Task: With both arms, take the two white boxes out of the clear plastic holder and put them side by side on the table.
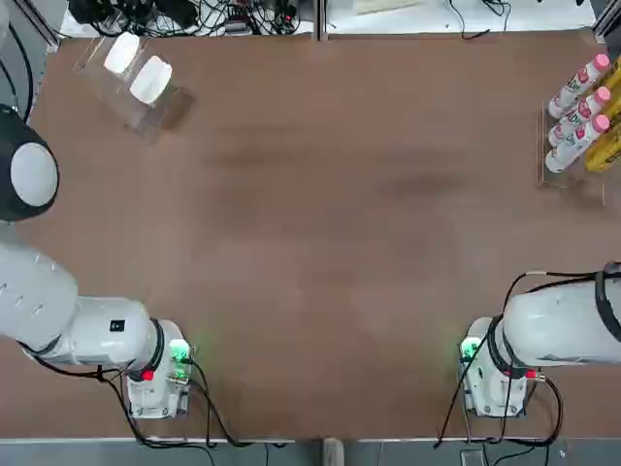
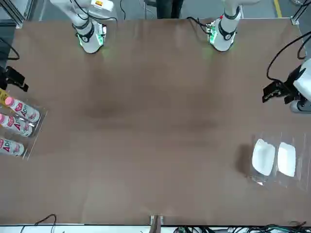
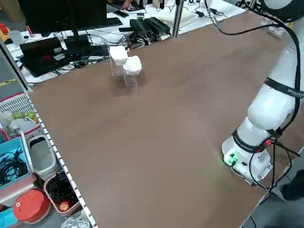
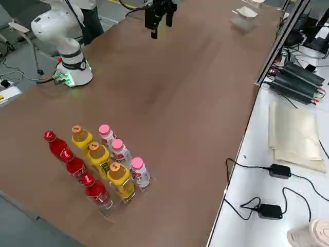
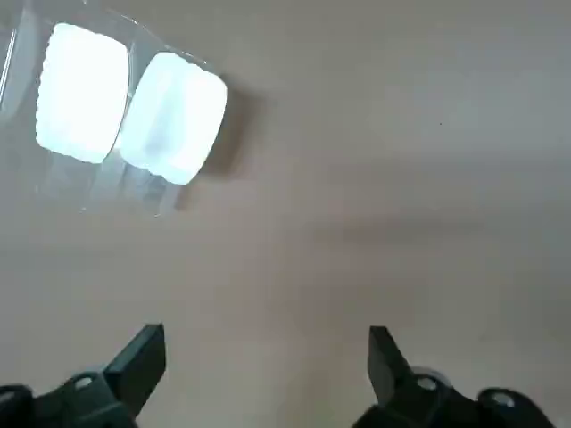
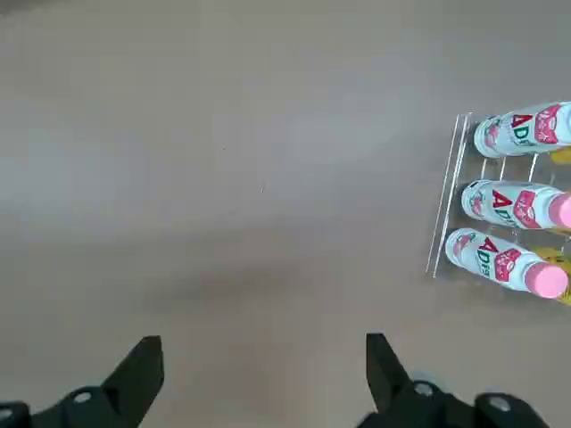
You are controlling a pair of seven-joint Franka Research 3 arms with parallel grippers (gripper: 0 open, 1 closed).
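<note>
The left gripper (image 5: 266, 366) hangs above bare table (image 1: 320, 243) with its jaws spread wide and empty; the right gripper (image 6: 263, 370) does the same on its own side. In the top view, the two white boxes (image 1: 139, 68) sit at about eleven o'clock, leaning side by side in the clear plastic holder (image 1: 146, 116) near the far left corner.

The holder looks light and see-through, so a finger could likely catch its wall and drag or tip it. The boxes nearly touch, leaving little room between them, and the right arm faces a long reach.

At two o'clock stand pink-capped bottles (image 1: 579, 115), well apart; nothing lies between.
</note>
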